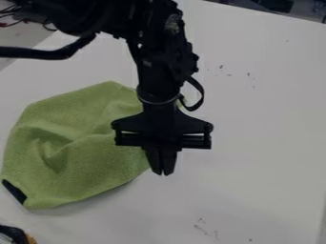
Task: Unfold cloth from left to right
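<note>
The gripper [163, 173] hangs over the middle of the white table, its two fingers pressed together, with no cloth visible between the tips. Left of it lies the green cloth [96, 162], spread in a rumpled shape with a raised fold in its left half. A black patch marks the cloth's lower left corner. The cloth's right edge passes behind the gripper and wrist, so part of it is hidden. The fingertips stand just beside the cloth's lower right edge; whether they touch it, I cannot tell.
The white table [267, 143] carries small dark marks at the upper right and bottom. A dark object with an orange part [30, 238] sits at the lower left corner. Thin cables [14, 21] lie at the upper left.
</note>
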Motion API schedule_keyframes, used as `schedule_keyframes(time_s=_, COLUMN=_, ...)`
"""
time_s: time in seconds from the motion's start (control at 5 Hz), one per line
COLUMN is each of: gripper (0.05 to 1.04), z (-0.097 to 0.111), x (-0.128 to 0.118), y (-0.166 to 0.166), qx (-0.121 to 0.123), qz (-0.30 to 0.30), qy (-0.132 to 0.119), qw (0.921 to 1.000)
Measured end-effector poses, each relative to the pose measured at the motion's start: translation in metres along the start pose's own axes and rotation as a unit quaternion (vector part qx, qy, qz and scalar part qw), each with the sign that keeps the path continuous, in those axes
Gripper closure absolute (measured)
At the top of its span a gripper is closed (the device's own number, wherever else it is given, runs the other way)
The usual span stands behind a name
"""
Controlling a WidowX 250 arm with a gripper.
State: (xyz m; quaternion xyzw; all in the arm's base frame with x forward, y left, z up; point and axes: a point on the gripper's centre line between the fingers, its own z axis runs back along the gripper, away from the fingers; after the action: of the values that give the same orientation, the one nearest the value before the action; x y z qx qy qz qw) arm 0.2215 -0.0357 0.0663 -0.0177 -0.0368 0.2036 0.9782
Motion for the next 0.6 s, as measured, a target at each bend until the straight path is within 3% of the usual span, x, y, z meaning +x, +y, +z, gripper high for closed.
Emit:
schedule_keyframes(time_s=0.2, gripper=1.008, z=0.002, x=0.004, y=0.000, qx=0.013, qz=-0.006, qy=0.003, qw=0.9999)
schedule_keyframes(time_s=0.4, gripper=0.859, z=-0.002, x=0.015, y=0.004, qx=0.024, qz=-0.019, qy=-0.001, qw=0.9995)
schedule_keyframes(time_s=0.6, gripper=0.593, z=-0.011, x=0.044, y=0.011, qx=0.030, qz=-0.025, qy=-0.008, qw=0.9992)
